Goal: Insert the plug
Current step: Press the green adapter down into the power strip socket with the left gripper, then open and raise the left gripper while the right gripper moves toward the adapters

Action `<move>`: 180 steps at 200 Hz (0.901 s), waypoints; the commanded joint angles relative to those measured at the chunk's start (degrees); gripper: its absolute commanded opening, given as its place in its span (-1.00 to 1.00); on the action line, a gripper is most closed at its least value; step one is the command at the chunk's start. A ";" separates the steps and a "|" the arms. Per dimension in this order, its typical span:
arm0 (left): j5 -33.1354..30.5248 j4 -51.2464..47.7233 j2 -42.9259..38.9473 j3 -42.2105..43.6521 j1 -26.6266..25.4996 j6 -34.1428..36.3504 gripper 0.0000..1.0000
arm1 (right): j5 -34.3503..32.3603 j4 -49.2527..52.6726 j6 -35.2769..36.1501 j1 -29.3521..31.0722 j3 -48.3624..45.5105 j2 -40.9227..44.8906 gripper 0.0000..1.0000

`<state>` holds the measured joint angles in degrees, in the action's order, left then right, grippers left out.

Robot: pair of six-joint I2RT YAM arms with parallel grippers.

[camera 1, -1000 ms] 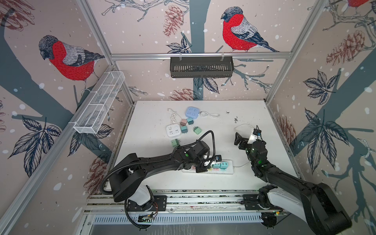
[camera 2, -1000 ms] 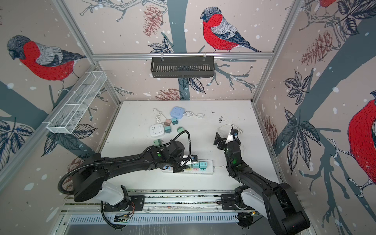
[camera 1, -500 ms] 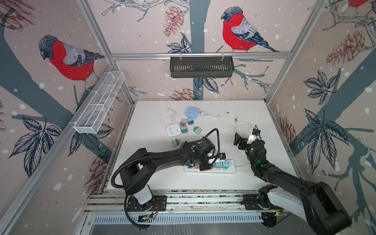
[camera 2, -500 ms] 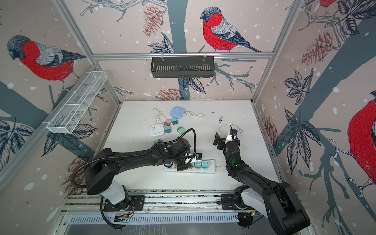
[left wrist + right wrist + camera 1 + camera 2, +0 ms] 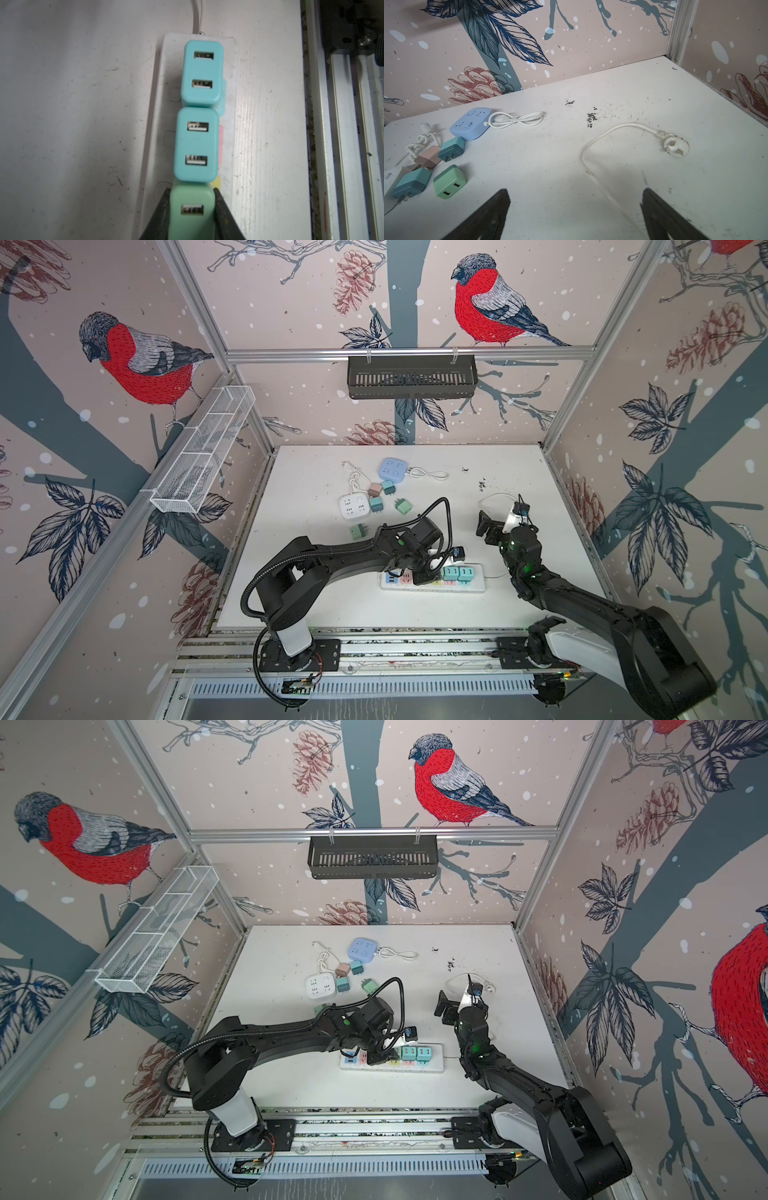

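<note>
Green plug point(image 5: 191, 218) is pinched in the left gripper point(image 5: 192, 190) on the power strip point(image 5: 227, 116), right against the teal plugs point(image 5: 200, 72); right gripper point(image 5: 576, 193) is off beside the strip, fingers spread wide.

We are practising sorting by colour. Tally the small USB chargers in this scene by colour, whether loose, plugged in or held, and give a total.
Green chargers: 3, one gripped in the left hand
Turquoise chargers: 2, both plugged into the long strip
Dark teal chargers: 2
Pink charger: 1
Total: 8
</note>
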<state>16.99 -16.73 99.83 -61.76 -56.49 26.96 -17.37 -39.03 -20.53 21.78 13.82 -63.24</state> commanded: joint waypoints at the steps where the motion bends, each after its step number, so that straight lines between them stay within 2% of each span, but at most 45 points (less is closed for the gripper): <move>1: -1.41 -3.63 2.41 -0.06 0.17 -0.64 -1.00 | -1.12 -0.66 0.94 0.24 0.09 0.31 1.00; 16: -1.57 -3.92 2.84 -0.57 0.15 -0.94 -1.00 | -1.18 -0.88 0.97 0.20 -0.22 0.71 0.99; 26: -2.85 -3.33 2.50 -0.75 0.15 -1.33 -0.52 | -1.27 -0.87 0.96 0.21 -0.16 0.59 0.99; 38: -4.06 -2.38 1.54 -0.65 0.15 -1.49 -0.21 | -1.27 -0.79 0.97 0.20 0.12 0.27 0.99; 40: -4.14 -2.28 1.40 -0.65 0.20 -1.39 -0.10 | -1.27 -0.68 0.99 0.19 0.19 0.24 0.99; 43: -4.11 -2.15 1.14 -0.65 0.23 -1.28 0.19 | -1.27 -0.65 0.95 0.20 0.28 0.10 0.99; 44: -4.09 -2.11 1.02 -0.65 0.24 -1.24 0.33 | -1.27 -0.63 0.94 0.20 0.30 0.07 0.99; 46: -4.03 -2.09 0.81 -0.71 0.28 -1.22 0.73 | -1.20 -0.62 0.98 0.19 0.32 -0.03 0.99; 47: -3.92 -2.08 0.68 -0.68 0.30 -1.21 0.85 | -1.19 -0.62 1.00 0.19 0.32 -0.08 0.99; 50: -3.81 -2.07 0.29 -0.73 0.39 -1.20 0.96 | -1.16 -0.54 1.02 0.19 0.37 -0.12 0.99; 81: -2.57 0.10 -6.76 2.16 1.11 -1.90 0.97 | -0.75 -0.60 1.47 0.50 0.24 0.23 1.00; 94: -2.80 2.84 -12.24 4.26 1.45 -2.54 0.97 | -0.99 -0.70 1.50 0.56 0.24 0.19 0.99; 124: -5.09 14.30 -27.36 15.17 3.87 -7.43 0.97 | -1.38 -0.53 1.72 1.05 0.59 -0.26 0.99; 142: -11.87 23.50 -36.65 23.22 6.07 -14.70 0.97 | -1.93 -0.68 2.19 1.78 0.33 0.05 0.99; 158: -21.53 30.38 -43.76 30.76 8.44 -21.82 0.97 | -2.60 -1.05 2.60 2.34 0.05 0.42 0.99; 172: -30.33 32.88 -48.52 35.75 11.82 -27.80 0.97 | -3.04 -1.07 2.69 2.69 0.22 0.00 0.99; 180: -33.28 32.40 -50.48 37.38 14.35 -31.36 0.97 | -3.32 -0.93 2.82 2.87 0.60 -0.48 0.99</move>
<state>-0.43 6.50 54.19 -29.15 -46.83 9.10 -19.07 -38.96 -18.79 24.14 13.91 -63.09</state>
